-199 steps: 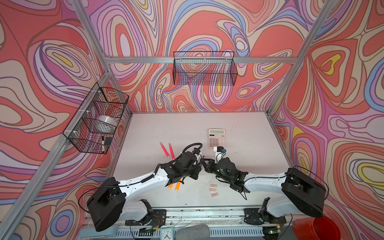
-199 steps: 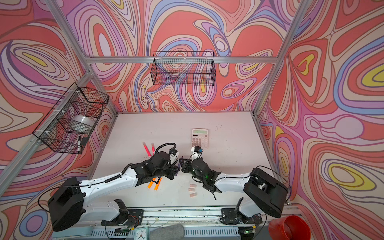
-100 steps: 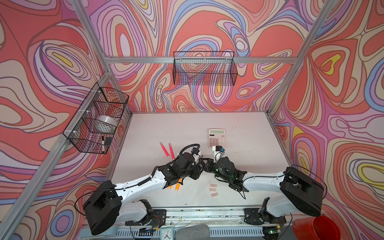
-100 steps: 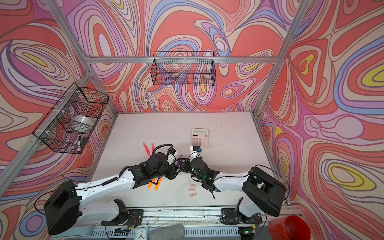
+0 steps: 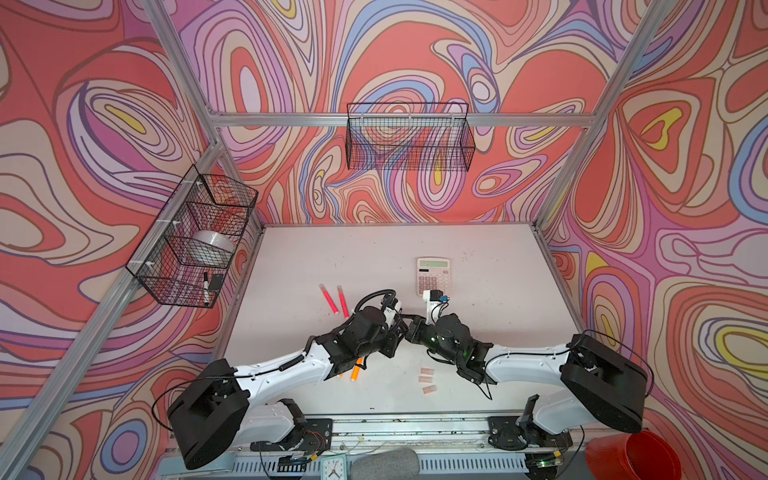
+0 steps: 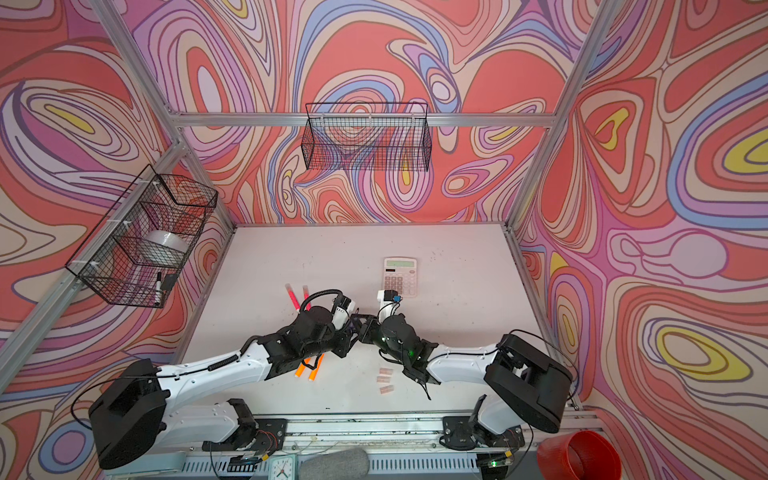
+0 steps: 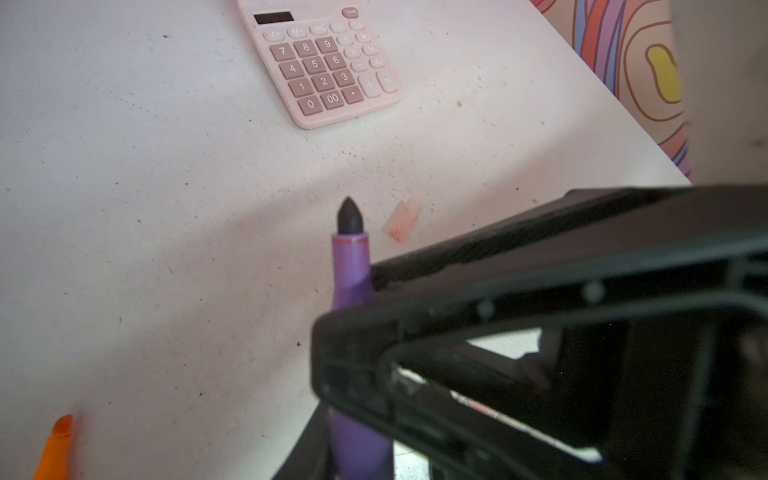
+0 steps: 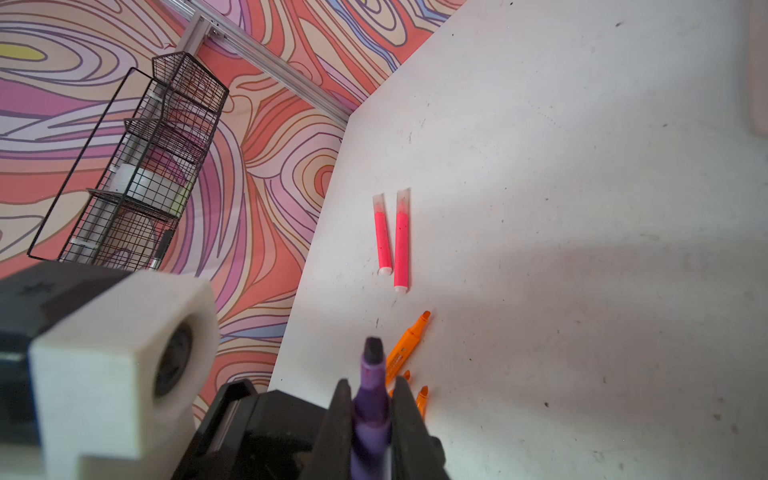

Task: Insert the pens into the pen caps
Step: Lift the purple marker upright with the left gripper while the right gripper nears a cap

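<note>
My right gripper [image 8: 372, 382] is shut on the purple pen [image 8: 371, 399], whose dark bare tip sticks out past its fingers. In both top views the right gripper [image 5: 409, 328] meets my left gripper [image 5: 395, 332] above the table's middle front. In the left wrist view the purple pen [image 7: 351, 266] rises beside one left finger [image 7: 309, 453], and the right gripper's black body hides the other. A pen cap [image 7: 402, 219] lies past the tip. Three loose pen caps [image 5: 427, 371] lie front right. Two pink pens [image 8: 401, 245] wear caps. Orange pens [image 8: 405, 349] lie uncapped under the left arm.
A pink calculator [image 5: 433, 275] lies behind the grippers. A wire basket [image 5: 195, 245] on the left wall holds a tape roll and a black-and-white marker [image 5: 205, 286]. Another basket [image 5: 409, 139] hangs on the back wall. A red bucket [image 5: 631, 457] stands off the front right corner.
The left gripper has barely moved and meets the right gripper. The right arm has stayed almost still with the purple pen.
</note>
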{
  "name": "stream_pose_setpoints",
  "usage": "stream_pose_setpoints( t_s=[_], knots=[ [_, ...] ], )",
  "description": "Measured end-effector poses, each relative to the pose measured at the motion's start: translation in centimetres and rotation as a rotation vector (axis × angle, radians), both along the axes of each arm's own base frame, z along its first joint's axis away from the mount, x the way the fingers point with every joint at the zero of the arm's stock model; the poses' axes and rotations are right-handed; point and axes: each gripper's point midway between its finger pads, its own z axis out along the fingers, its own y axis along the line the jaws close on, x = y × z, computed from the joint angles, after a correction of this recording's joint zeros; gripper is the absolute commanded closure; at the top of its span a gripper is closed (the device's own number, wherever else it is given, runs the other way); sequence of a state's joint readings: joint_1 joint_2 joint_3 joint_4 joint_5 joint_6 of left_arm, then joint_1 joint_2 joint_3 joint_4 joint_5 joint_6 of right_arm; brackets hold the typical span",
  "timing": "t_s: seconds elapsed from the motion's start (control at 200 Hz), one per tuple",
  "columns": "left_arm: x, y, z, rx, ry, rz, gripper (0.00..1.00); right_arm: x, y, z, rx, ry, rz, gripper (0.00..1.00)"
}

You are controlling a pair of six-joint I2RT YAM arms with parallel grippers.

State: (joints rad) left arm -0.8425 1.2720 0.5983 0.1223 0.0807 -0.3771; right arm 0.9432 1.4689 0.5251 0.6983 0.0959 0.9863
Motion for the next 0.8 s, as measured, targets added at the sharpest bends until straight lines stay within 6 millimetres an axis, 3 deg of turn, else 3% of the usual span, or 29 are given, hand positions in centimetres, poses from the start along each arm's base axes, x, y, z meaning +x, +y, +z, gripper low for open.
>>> stream_pose_setpoints(
  t_s=[0.235,0.416,0.501,0.556,0.696,0.801],
  knots=[
    [0.6,0.1,-0.5,0.005,0.001,0.012,1.0,0.0,0.1,0.0,0.0,-0.002,-0.003,1.0],
    [0.8,0.2,-0.5,0.005,-0.001,0.015,1.0,0.1,0.2,-0.1,0.005,-0.005,-0.005,1.0],
    [0.9,0.3,-0.5,0.004,-0.001,0.016,1.0,0.1,0.3,0.0,0.008,-0.007,-0.006,0.73],
    [0.9,0.3,-0.4,0.002,-0.003,0.016,1.0,0.2,0.3,0.1,0.013,-0.004,-0.009,0.6],
    [0.9,0.7,-0.4,-0.014,-0.032,0.027,1.0,0.2,0.2,0.0,-0.017,-0.004,-0.013,0.42],
    [0.8,1.4,-0.6,-0.03,-0.076,0.045,1.0,-0.1,-0.7,0.7,-0.041,-0.014,-0.027,0.37]
  ],
)
